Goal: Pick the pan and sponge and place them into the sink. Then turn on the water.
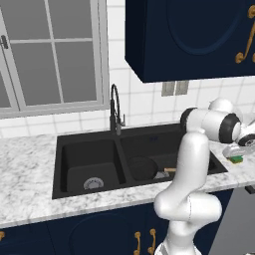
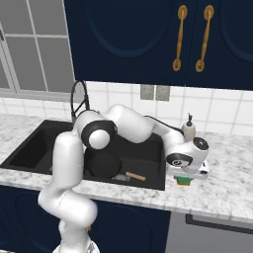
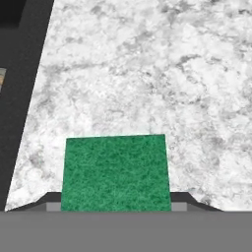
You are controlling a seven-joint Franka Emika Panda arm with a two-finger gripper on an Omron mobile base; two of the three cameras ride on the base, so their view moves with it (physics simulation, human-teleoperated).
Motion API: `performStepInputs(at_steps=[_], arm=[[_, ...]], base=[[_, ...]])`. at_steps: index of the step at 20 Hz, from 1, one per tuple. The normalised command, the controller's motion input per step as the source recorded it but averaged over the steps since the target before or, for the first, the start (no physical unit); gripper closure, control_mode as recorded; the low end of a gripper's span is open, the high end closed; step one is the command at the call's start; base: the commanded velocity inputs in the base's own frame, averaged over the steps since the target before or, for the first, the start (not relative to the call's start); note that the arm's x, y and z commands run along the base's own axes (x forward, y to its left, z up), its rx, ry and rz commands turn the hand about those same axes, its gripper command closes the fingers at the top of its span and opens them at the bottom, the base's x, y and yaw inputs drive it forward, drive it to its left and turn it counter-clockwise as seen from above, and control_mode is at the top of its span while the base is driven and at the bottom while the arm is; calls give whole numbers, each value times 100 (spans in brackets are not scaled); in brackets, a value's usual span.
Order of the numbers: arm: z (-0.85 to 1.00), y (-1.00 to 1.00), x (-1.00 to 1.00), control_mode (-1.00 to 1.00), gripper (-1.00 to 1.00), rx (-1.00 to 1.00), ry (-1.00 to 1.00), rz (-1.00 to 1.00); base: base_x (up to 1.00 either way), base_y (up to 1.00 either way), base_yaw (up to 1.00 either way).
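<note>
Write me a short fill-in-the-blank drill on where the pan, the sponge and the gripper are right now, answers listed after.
1. The pan lies in the ______ basin of the sink, the one nearer the sponge.
2. The sponge rests on the marble ______, outside the sink.
3. The gripper is lowered directly over the ______.
4. The sponge's top face is ______ in colour.

Missing words: right; counter; sponge; green

White rounded arm (image 1: 191, 164) w/ dark joints.
</note>
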Motion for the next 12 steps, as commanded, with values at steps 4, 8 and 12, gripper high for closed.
performStepInputs(at_steps=[4,8,12], arm=[[-1,34,-4,-100,100,16,14,25],[27,76,-1,-100,100,2,8,49],[15,98,2,-100,100,0,0,57]], base=[[0,0,0],[0,0,0],[0,0,0]])
